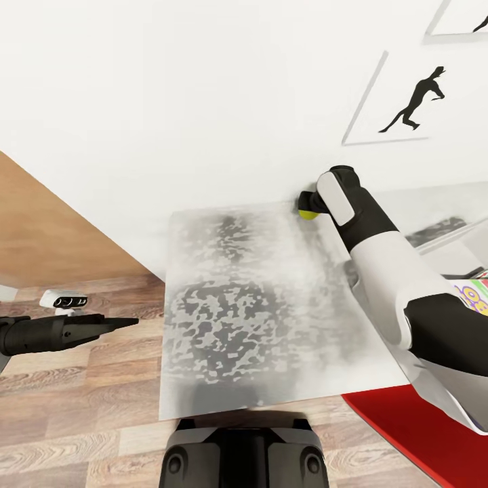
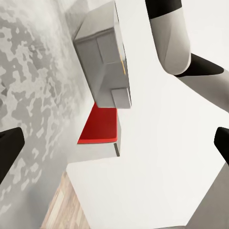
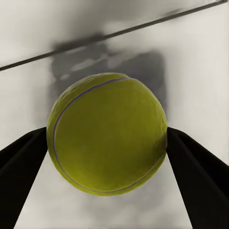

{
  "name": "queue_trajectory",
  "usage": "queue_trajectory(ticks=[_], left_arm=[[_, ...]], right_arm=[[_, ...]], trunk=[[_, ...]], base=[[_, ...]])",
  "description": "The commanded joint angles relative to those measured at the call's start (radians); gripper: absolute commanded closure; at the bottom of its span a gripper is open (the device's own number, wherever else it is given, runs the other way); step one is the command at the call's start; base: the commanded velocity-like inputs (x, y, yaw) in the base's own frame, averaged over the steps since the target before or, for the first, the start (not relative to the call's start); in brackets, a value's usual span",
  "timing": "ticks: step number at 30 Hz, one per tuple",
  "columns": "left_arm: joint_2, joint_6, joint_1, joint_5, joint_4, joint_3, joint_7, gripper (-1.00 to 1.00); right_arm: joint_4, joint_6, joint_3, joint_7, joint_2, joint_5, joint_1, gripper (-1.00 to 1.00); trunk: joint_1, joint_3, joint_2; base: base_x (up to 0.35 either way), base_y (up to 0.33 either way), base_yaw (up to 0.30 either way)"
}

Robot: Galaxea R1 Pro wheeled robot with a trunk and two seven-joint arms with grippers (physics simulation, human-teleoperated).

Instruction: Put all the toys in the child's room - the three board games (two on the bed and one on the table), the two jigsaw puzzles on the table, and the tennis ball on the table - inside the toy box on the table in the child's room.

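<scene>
right wrist view: ball between the fingers at the back of the table

right wrist view has the tennis ball sitting squarely between the two dark fingers of the right gripper, each finger touching or all but touching a flank of the ball; they look clamped on it, low on its sides, probably so it cannot roll off. the pale table lies behind it with a soft shadow, so the ball seems at or just above the surface

from the head view the right arm reaches far across the table to its back edge by the white wall, where the tennis ball peeks out at the right gripper. the reach is long because the ball lies against the wall. a colourful printed board game shows near the frame's right edge behind the arm, beside a pale grey sloping wall that may be the toy box, near enough for a short carry. a red patch lies low to the right

the left gripper hangs off the table's left side over the wood floor, out of the way; its fingers look together in the head view, though the left wrist view shows its tips wide apart, so i cannot tell
</scene>
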Motion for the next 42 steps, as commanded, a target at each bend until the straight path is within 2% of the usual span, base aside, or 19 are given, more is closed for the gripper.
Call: queue_trajectory(ticks=[1, 6, 9, 14, 21, 37, 42], left_arm=[[0.001, 0.011, 0.000, 0.000, 0.000, 0.000, -0.003, -1.00], [0.001, 0.011, 0.000, 0.000, 0.000, 0.000, -0.003, -1.00], [0.001, 0.011, 0.000, 0.000, 0.001, 0.000, -0.003, -1.00], [0.002, 0.011, 0.000, 0.000, 0.001, 0.001, -0.003, -1.00], [0.002, 0.011, 0.001, 0.000, 0.001, 0.001, -0.003, -1.00], [0.008, 0.011, 0.004, 0.000, 0.005, 0.001, -0.003, -1.00], [0.010, 0.011, 0.004, 0.000, 0.006, 0.002, -0.003, -1.00]], right_arm=[[-0.002, 0.002, 0.003, -0.010, -0.001, -0.011, -0.001, 1.00], [-0.012, 0.008, 0.002, -0.011, -0.003, -0.012, -0.001, 1.00], [-0.059, 0.017, 0.001, -0.012, -0.007, -0.016, -0.001, 1.00], [-0.094, 0.061, -0.003, -0.013, -0.006, -0.021, -0.001, 1.00], [-0.164, 0.080, -0.007, -0.014, -0.008, -0.023, 0.005, 1.00], [-0.384, 0.160, -0.007, -0.015, -0.007, -0.018, 0.012, 1.00], [-0.404, 0.160, -0.007, -0.017, -0.005, -0.019, 0.017, 1.00]], trunk=[[0.001, -0.001, -0.002], [0.001, -0.001, -0.002], [0.001, -0.001, -0.002], [0.001, -0.001, -0.002], [0.001, -0.001, -0.002], [0.001, 0.024, -0.002], [0.001, 0.032, -0.002]], base=[[0.000, 0.000, 0.000], [0.000, 0.000, 0.000], [-0.101, 0.000, 0.000], [-0.274, 0.000, 0.000], [-0.312, 0.000, 0.000], [-0.058, 0.000, 0.000], [0.000, 0.000, 0.000]])
